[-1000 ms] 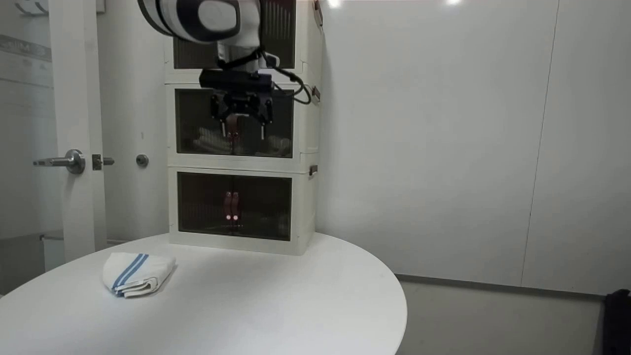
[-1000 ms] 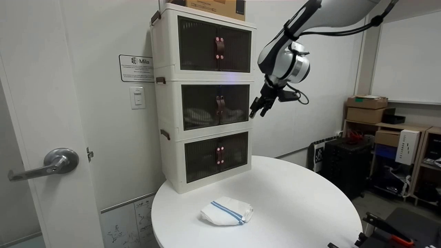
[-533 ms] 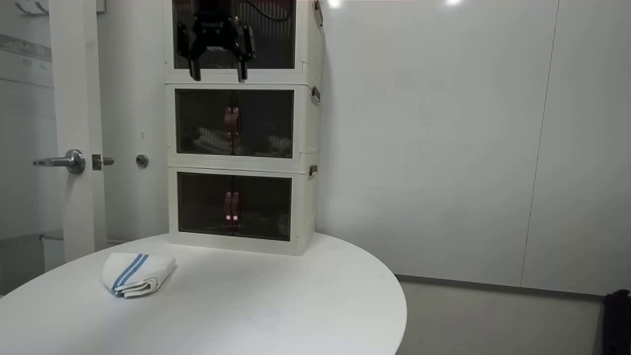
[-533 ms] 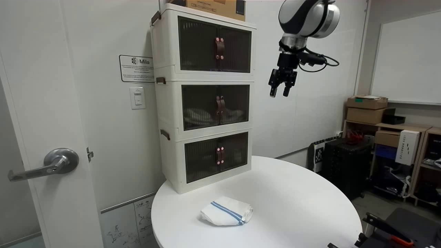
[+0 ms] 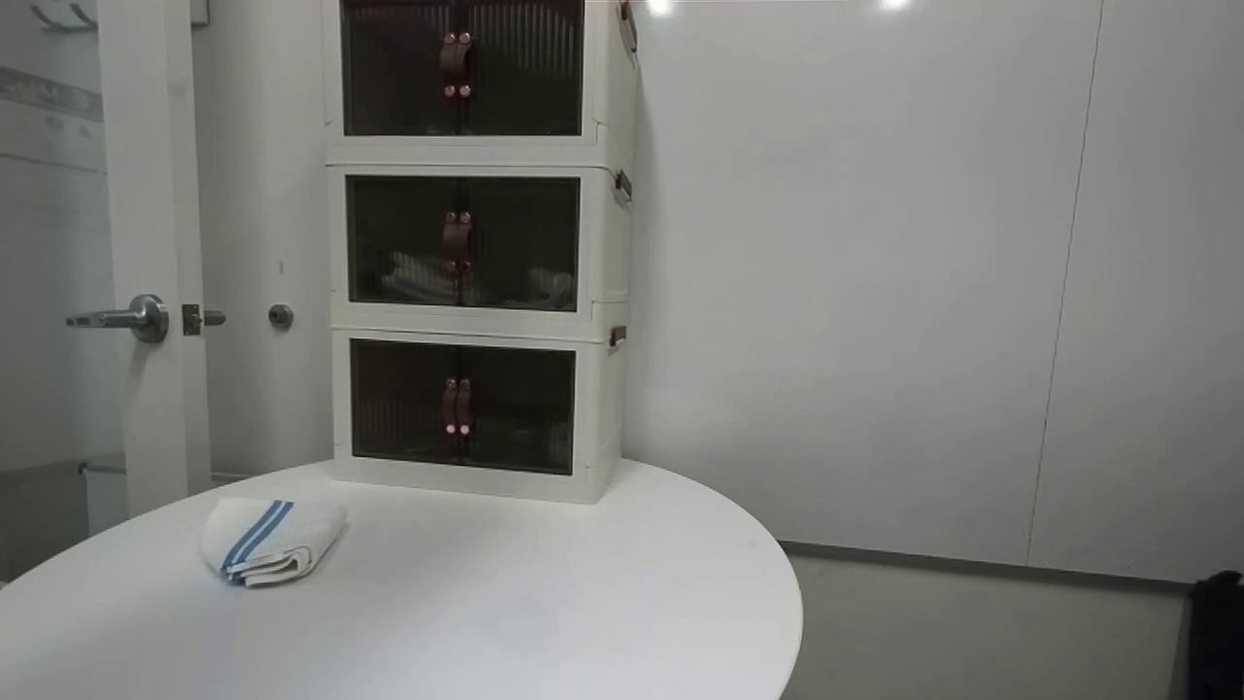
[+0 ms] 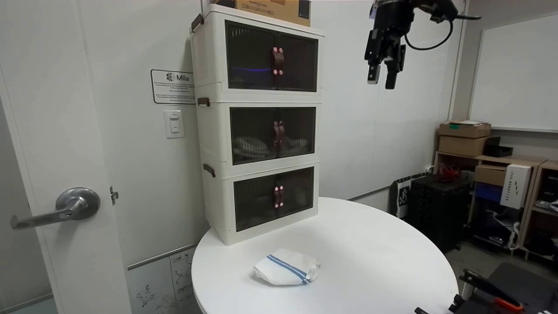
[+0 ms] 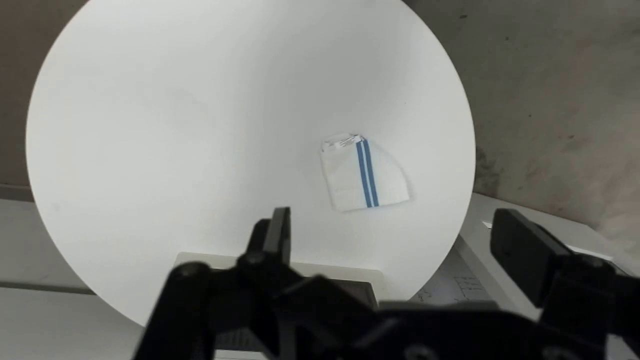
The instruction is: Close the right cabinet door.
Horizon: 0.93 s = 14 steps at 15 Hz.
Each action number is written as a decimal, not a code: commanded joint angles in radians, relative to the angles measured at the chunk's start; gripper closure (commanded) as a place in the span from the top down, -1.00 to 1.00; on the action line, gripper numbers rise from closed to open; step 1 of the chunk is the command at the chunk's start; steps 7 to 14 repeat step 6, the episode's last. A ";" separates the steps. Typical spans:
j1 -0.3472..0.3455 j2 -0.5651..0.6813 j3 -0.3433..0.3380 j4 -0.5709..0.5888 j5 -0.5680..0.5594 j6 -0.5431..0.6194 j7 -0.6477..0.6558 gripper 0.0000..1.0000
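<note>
As the wide-spread gripper (image 6: 382,84) rose away, the right middle-tier cabinet door (image 6: 300,129) below it sat flush; closing likely complete.

In an exterior view, open air is offered from the gripper (image 6: 382,82) to the table (image 6: 379,253) at six o'clock, while passage is blocked by the folded cloth (image 6: 287,267) at seven, the cabinet (image 6: 270,167) at eight.

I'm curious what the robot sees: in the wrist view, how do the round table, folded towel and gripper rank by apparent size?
Largest to smallest:
1. The round table
2. The gripper, though its nearness makes it look bigger
3. The folded towel
</note>
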 commanded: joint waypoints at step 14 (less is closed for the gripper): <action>0.023 -0.037 -0.012 -0.024 -0.007 -0.016 0.015 1.00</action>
